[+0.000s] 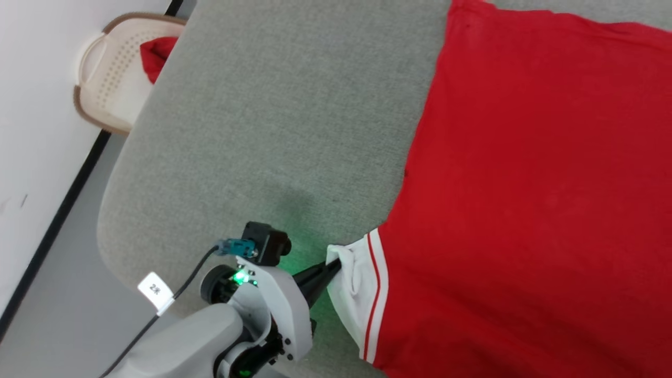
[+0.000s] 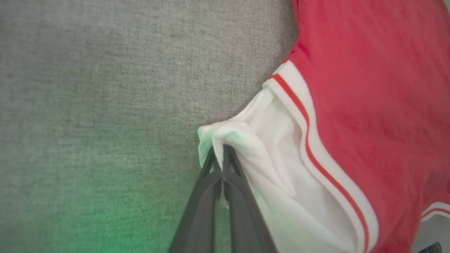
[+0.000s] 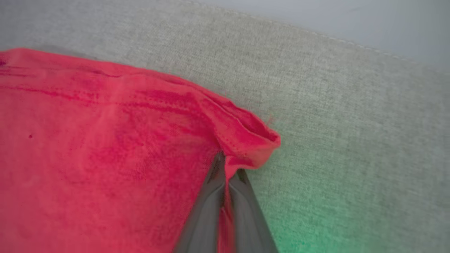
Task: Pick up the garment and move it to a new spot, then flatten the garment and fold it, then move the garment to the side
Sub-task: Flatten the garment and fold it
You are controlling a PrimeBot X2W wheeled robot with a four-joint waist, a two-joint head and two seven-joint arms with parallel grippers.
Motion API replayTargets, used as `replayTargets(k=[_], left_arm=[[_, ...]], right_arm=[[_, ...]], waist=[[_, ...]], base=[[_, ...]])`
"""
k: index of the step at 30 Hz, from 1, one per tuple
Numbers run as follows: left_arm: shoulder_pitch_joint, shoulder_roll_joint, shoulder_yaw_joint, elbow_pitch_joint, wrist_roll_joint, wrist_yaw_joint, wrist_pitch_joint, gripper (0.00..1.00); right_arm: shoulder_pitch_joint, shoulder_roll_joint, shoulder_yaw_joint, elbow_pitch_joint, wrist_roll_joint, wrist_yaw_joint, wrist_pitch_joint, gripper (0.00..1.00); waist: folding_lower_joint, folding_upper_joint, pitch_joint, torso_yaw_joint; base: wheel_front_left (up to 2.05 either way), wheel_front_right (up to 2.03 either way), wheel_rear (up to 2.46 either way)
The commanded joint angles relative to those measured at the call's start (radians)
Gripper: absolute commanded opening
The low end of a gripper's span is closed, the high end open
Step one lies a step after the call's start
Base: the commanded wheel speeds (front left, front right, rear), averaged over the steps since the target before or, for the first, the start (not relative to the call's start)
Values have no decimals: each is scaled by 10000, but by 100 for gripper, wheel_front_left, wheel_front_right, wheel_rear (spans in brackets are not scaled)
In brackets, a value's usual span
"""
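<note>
Basket (image 1: 105, 79): at your far left, off the bench. It is pale perforated plastic with a brown rim and holds a red cloth (image 1: 155, 55), well apart from the work.

Bench (image 1: 273, 115): grey, felt-like woven cover with a rounded corner. Drag the jersey across that nap and it will likely bunch, so lift it rather than slide it.

Left claw (image 2: 220, 151): clenched on the tip of the white sleeve (image 1: 357, 294), with only a small pinch of cloth between the fingers. A sharp pull could slip it free.

Sleeve: thin white knit, gathered to a crumpled point at the grip. A ribbed white band with a red stripe runs between it and the red body.

Garment (image 1: 535, 184): red, soft and limp, lying spread and mostly flat on the right part of the bench.

Right claw (image 3: 229, 164): clenched on a rolled corner of the stitched red hem (image 3: 253, 140). You cannot tell how many layers it holds; with just one, the corner may peel open.

Both grips: if you move the arms unevenly, the cloth will skew or pull taut.
</note>
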Motion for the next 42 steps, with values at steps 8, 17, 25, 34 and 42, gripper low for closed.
replayTargets(k=[8,17,25,34,42], left_arm=[[493,550,88,571,-248,154,-16,0],[1045,1171,188,290,-528,381,-45,0],[1656,1681,282,-246,-851,716,-137,0],[1968,2031,282,-881,-938,1015,-68,0],[2100,2155,320,-1195,-1015,1163,-83,0]], right_arm=[[1816,30,1586,-1375,1064,5,897,0],[3513,-1028,2627,-4265,2855,0,1103,0],[5693,-1814,2775,-6284,3761,0,901,0],[8437,-2200,1549,-7196,4160,0,432,0],[10172,-1464,240,-7318,3783,0,49,0]], waist=[[0,0,-1105,-1109],[0,0,-2138,-2149],[0,0,-2849,-2937],[0,0,-3215,-3413],[0,0,-3269,-3697]], base=[[0,0,0],[0,0,0],[0,0,0],[0,0,0],[0,0,0]])
